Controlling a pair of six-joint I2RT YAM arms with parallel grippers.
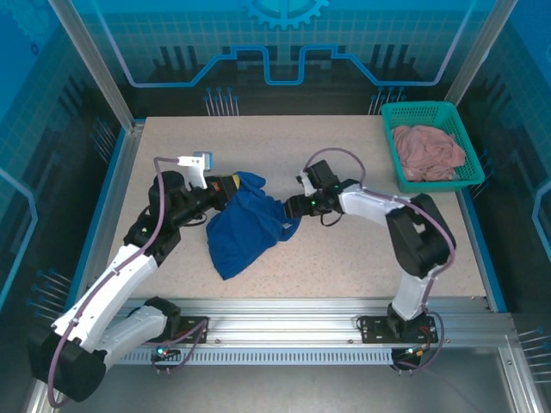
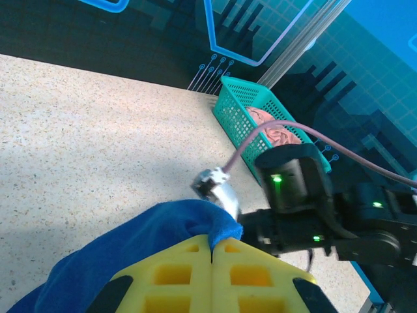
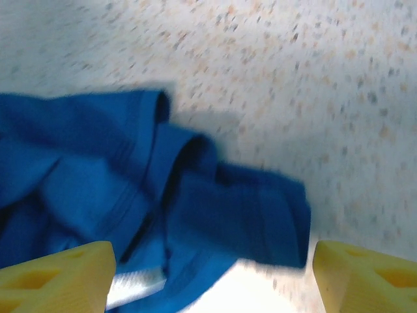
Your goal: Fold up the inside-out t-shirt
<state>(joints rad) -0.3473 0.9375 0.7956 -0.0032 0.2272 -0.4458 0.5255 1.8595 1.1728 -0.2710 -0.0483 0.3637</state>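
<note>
T-shirt (image 1: pixel 245 228) is the blue one, crumpled in a heap roughly mid-table, a bit left of center, btw the two arms. Left pincer (image 2: pixel 212 246) is closed tight on it. In the left wrist cam the yellow fingers (image 2: pixel 176 274) meet w/ a fold of blue cloth pinched at the tips. In the top cam that's the upper left side of the heap.

Right pincer (image 3: pixel 208 257) has its fingers wide apart w/ nothing in them, right by the heap's right edge. That wrist cam is blurry, but you can make out bunched folds, a stitched hem and a small white strip (image 3: pixel 133 287) low in the frame, no idea what it is. Can't tell if the right tips touch the cloth.

Table (image 1: pixel 362 258) is a speckled beige stone-look top, matte, w/ a blue border down the sides. Far right corner has a teal plastic basket (image 1: pixel 417 107) w/ a pink cloth (image 1: pixel 428 153) balled up inside, well apart from the heap. An aluminium rail (image 1: pixel 284 331) along the near edge carries both arm bases. Around it all are see-through panels (image 1: pixel 52 103) in metal frames, w/ glowing blue circuit-style graphics on a dark bg.
</note>
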